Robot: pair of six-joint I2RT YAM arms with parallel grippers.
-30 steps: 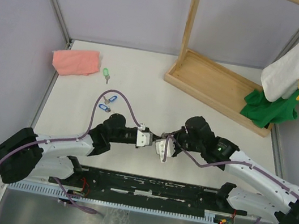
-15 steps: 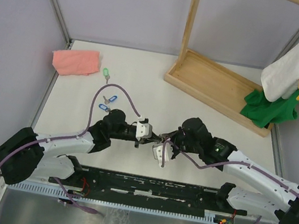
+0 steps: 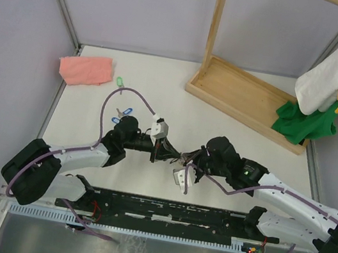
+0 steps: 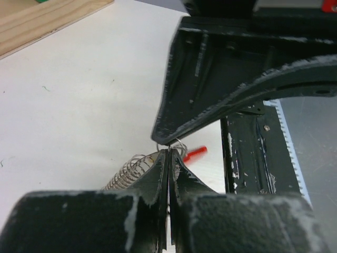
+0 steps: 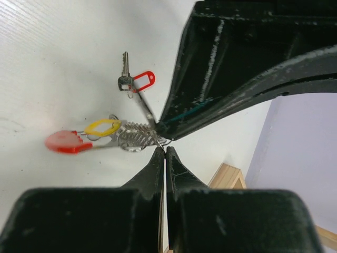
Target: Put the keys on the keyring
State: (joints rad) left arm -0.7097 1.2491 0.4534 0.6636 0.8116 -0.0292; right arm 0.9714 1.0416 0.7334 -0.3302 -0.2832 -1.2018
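The left hand [image 4: 168, 158] and right hand [image 5: 164, 154] each pinch the keyring [image 5: 131, 136], largely hidden from above.

Keyring [image 5: 134, 138] between left gripper [image 4: 168, 158], right gripper [image 5: 164, 155]

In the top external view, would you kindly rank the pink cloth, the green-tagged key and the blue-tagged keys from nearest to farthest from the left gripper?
Measured from the left gripper:
1. the blue-tagged keys, beside the left arm's wrist, up and to the left.
2. the green-tagged key, farther back on the left.
3. the pink cloth, in the far left corner of the table.
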